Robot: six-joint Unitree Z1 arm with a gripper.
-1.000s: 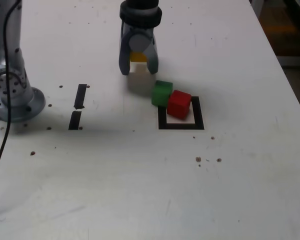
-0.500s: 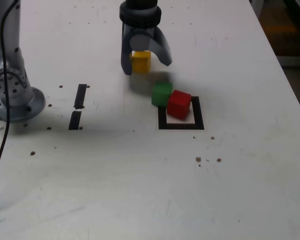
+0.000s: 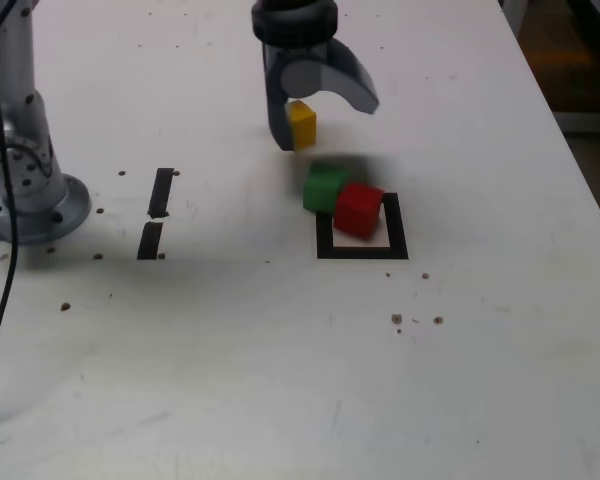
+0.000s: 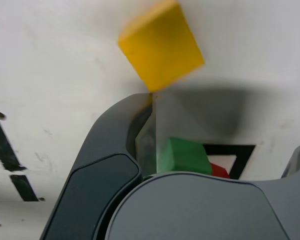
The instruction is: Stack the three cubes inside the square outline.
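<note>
The hand [image 3: 325, 118] hangs above the worktop [image 3: 280, 350] with its jaws spread wide apart. The yellow cube [image 3: 302, 125] sits against the jaw on the exterior view's left, near its tip; the other jaw stands clear of it. Whether the cube is resting on that jaw or already free cannot be told.

The green cube [image 3: 325, 187] and the red cube [image 3: 358, 209] lie on the worktop, touching each other. The red cube overlaps the upper left corner of the square outline [image 3: 364, 250] as the exterior view shows it, sitting partly on the tape. The green cube lies just outside the outline, on the exterior view's left.

The exterior view shows two short black strips [image 3: 156, 213] well to the left of the outline, and the arm base [image 3: 25, 170] with a black cable [image 3: 5, 270] at the left edge. It also shows scattered dark specks [image 3: 412, 320] on the worktop.

The wrist view shows the yellow cube [image 4: 161, 46] tilted, one corner meeting the tip of a dark jaw. Beneath it, the green cube [image 4: 184, 156] and a sliver of the red cube [image 4: 219, 171] appear, with one corner of the outline [image 4: 242, 155] behind them. The strips [image 4: 10, 162] show at the edge of this view.

The worktop is white, matte and lightly scuffed. Beyond its right edge in the exterior view, a darker floor [image 3: 580, 70] is visible.
</note>
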